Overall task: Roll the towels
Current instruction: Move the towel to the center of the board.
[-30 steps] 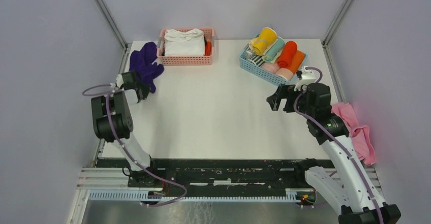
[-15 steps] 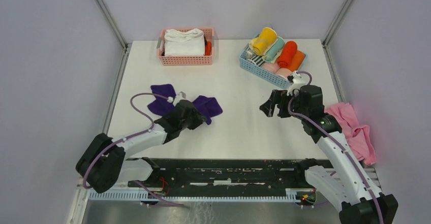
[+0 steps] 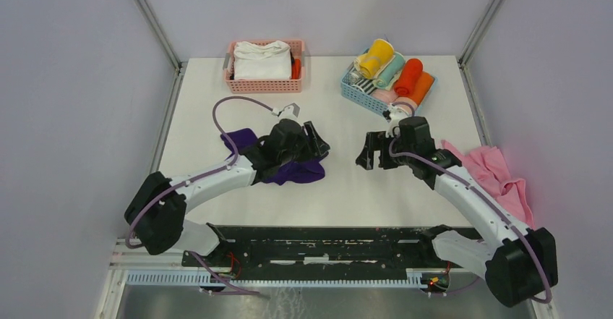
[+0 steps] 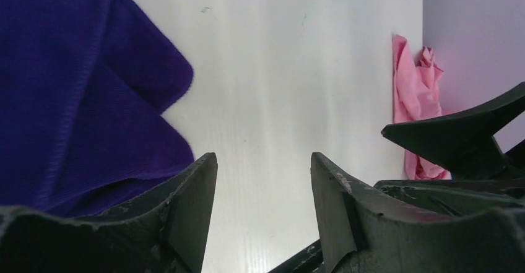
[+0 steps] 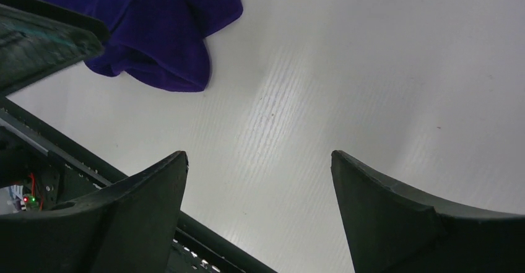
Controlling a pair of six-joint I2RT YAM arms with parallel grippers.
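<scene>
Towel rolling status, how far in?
Done: several rolled towels in the blue basket. In hand: purple towel lies crumpled, unrolled; left gripper and right gripper both open near it. Left: that one, the pink towel at the right edge, folded white towels in the pink basket.

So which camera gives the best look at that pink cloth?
Top external: the pink cloth shows almost whole, crumpled at the right edge of the table. Left wrist catches part of it; right wrist shows none.

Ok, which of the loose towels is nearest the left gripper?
The purple towel, crumpled on the table right beside the left gripper. The pink towel lies far off at the right edge.
</scene>
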